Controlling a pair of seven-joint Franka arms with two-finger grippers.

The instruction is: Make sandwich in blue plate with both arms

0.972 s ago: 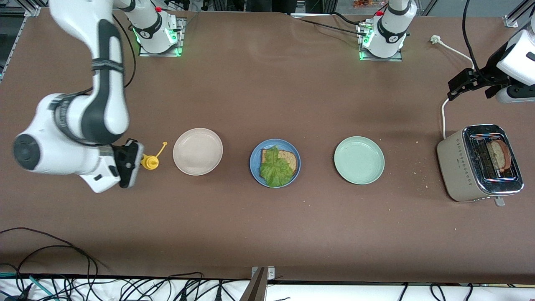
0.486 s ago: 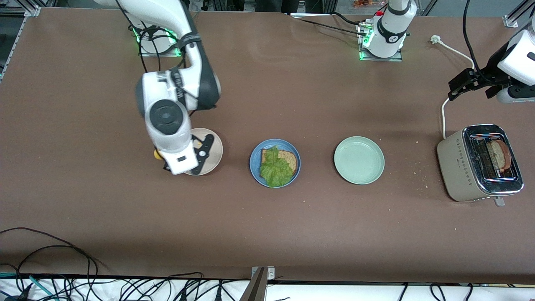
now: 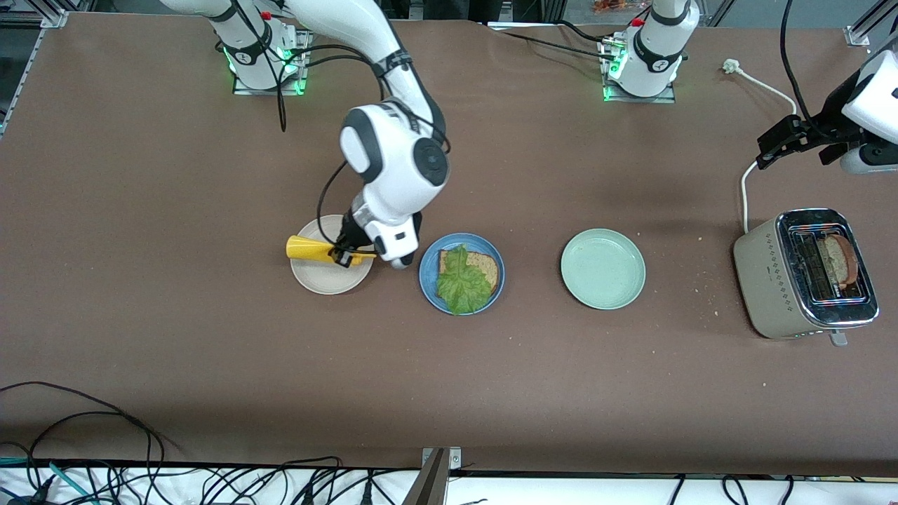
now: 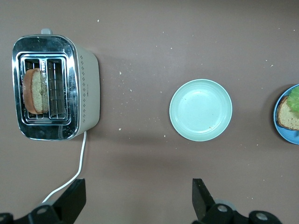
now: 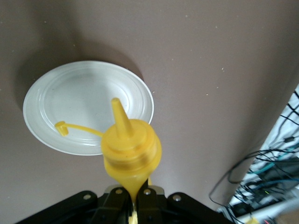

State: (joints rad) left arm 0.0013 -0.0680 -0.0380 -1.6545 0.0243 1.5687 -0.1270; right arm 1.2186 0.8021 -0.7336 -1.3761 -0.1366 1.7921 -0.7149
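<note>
In the front view, going from the frame's left, the beige plate (image 3: 331,257) sits left of centre. Over it hangs the right gripper (image 3: 349,252), clamped tight on a yellow squeeze bottle (image 3: 312,250) that lies nearly level in the air. In the right wrist view the bottle's nozzle (image 5: 117,112) is bare, and its cap (image 5: 60,127) dangles on a thin tether.

Just right of that, at the frame's centre, is the blue plate (image 3: 429,280). It holds one bread slice (image 3: 485,268) with a lettuce leaf (image 3: 461,282) laid over it; no top slice is on yet. Further right is the pale green plate (image 3: 602,269), bare. At the right edge stands the toaster (image 3: 761,270) with a second slice of bread (image 3: 840,258) upright in one slot, its white cord (image 3: 745,196) running up the frame. The left gripper (image 3: 772,143) waits above the toaster at the upper right, jaws spread wide and holding nothing.

The step in hand looks like saucing the lettuce. To do it well, the right arm should carry the bottle over the blue plate, tip the nozzle down above the middle of the leaf, and squeeze gently so the sauce lands on the lettuce and not on the rim or the table. The loose cap may swing into the stream, so a steady tilt matters.

No brand, label or readable writing shows on the bottle, plates or toaster.
</note>
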